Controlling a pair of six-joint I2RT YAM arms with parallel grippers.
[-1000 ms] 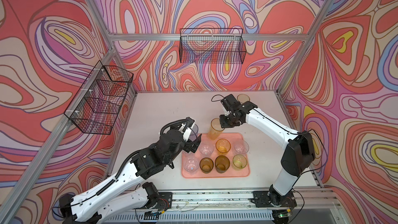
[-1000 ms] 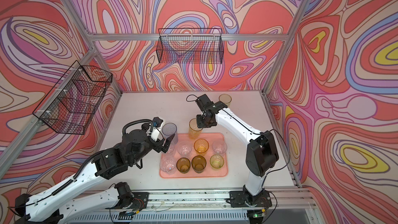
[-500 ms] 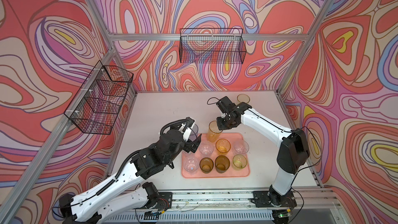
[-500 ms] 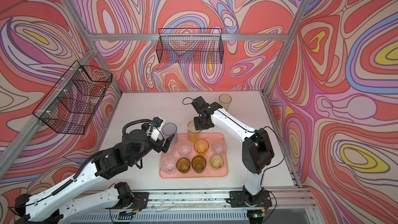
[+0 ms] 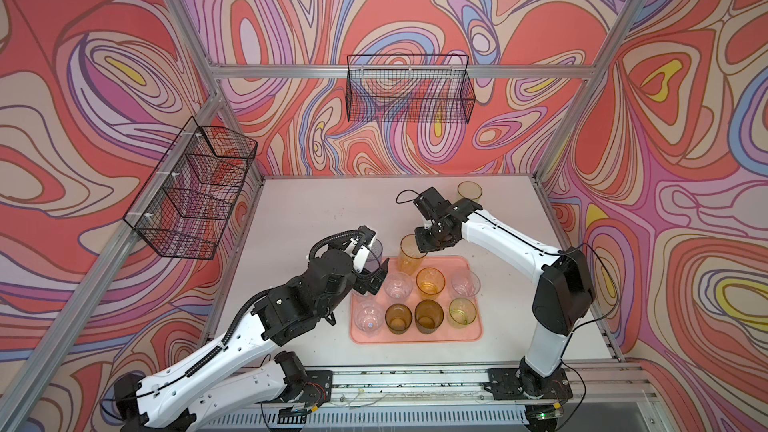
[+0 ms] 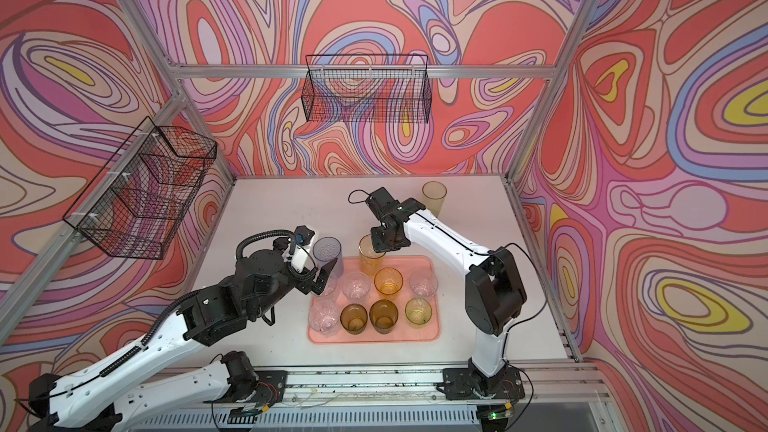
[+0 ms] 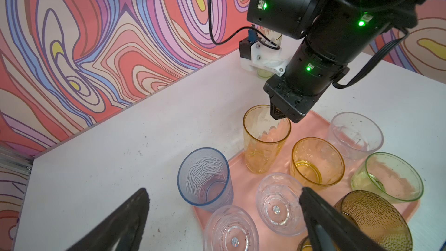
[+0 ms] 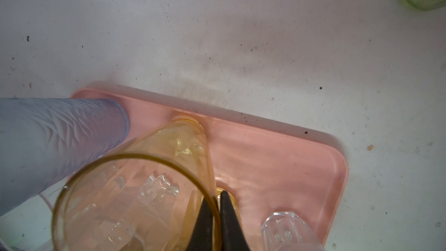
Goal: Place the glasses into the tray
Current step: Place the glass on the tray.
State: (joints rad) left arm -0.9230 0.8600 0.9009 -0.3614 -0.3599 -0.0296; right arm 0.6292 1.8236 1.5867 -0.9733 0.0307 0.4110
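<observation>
R gripper (image 8: 216,195) pinches the tall amber glass (image 5: 409,257) by its rim, fingers clamped on the wall. We see its base at the far edge of the tray (image 5: 473,336), w/ the R arm bent down over it. L gripper (image 7: 224,190) gapes wide, empty, nr the blue-grey glass (image 7: 205,177) in the tray's corner. Yellow glass (image 5: 469,192) stands well apart on the table (image 5: 311,209).

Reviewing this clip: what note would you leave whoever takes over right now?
Left end effector: open, beside the blue-grey tumbler, which stands in the far left corner of the tray.
Right end effector: shut on the rim of the tall amber tumbler, its base at the tray's far edge.
Done: short tumblers already in the tray.
To do: release the amber one, then fetch the yellow tumbler from the far right of the table.
</observation>
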